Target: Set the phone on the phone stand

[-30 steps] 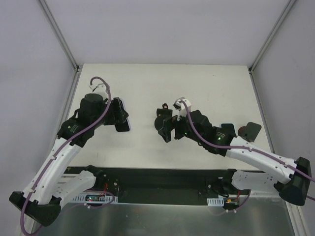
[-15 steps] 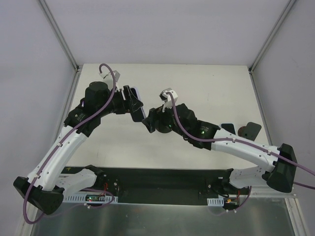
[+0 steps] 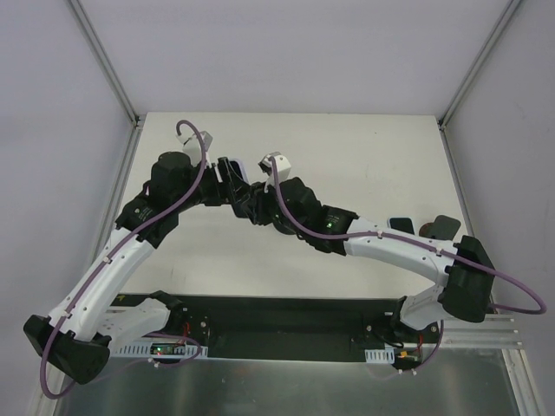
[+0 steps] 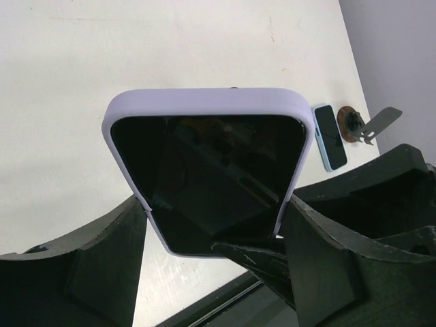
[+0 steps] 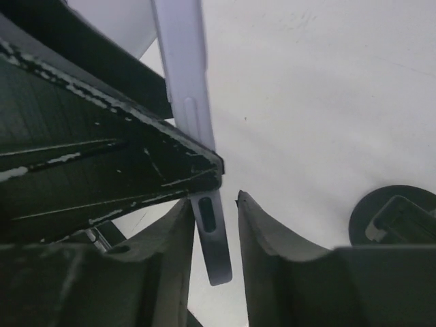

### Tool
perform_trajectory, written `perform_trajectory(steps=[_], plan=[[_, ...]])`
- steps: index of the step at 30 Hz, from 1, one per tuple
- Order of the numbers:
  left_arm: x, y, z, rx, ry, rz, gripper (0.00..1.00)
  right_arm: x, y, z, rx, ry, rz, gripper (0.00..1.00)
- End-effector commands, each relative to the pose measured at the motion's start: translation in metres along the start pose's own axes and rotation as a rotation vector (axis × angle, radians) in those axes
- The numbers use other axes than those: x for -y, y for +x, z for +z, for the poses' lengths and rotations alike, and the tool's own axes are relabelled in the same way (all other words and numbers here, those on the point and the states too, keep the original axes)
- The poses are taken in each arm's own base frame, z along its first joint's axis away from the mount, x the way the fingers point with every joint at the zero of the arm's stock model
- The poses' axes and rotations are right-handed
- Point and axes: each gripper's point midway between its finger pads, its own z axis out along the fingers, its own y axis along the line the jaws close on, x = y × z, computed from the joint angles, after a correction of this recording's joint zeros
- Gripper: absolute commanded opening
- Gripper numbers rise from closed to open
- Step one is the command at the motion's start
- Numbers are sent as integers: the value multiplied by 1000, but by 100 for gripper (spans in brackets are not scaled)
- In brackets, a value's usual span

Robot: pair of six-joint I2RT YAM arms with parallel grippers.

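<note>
The phone [image 4: 204, 170], dark-screened in a lavender case, is held off the table by my left gripper [image 4: 214, 204], which is shut across its width. In the top view the phone [image 3: 232, 169] sits mid-table where the two grippers meet. My right gripper [image 5: 214, 201] has come in around one end of the phone [image 5: 184, 82]. Its jaws stand narrow: the left finger [image 5: 174, 231] lies against the case, and a small gap shows at the other. The phone stand [image 3: 438, 228] is at the right side of the table, well away from both grippers, and also shows in the left wrist view [image 4: 368, 126].
A second, light blue phone [image 4: 328, 136] lies flat on the table just left of the stand. The white table [image 3: 364, 147] is walled in by grey panels. A dark rail [image 3: 277, 316] runs along the near edge by the arm bases.
Both arms have swung toward the table's middle and met. My right gripper's jaws have narrowed from wide open to close around the phone's end. My left gripper has kept hold of the phone.
</note>
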Motion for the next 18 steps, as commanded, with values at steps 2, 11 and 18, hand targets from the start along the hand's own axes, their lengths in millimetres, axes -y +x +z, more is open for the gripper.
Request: perform_trajectory(steps=[2,11,18], plan=[[26,-28,-17,131,111,81,0,-25,-27,6,99,-88,39,19],[51,-28,-29,153,299,154,86,-26,-36,-20,199,-188,35,1],[88,-24,-54,175,551,259,98,6,-31,-71,211,-350,34,1]])
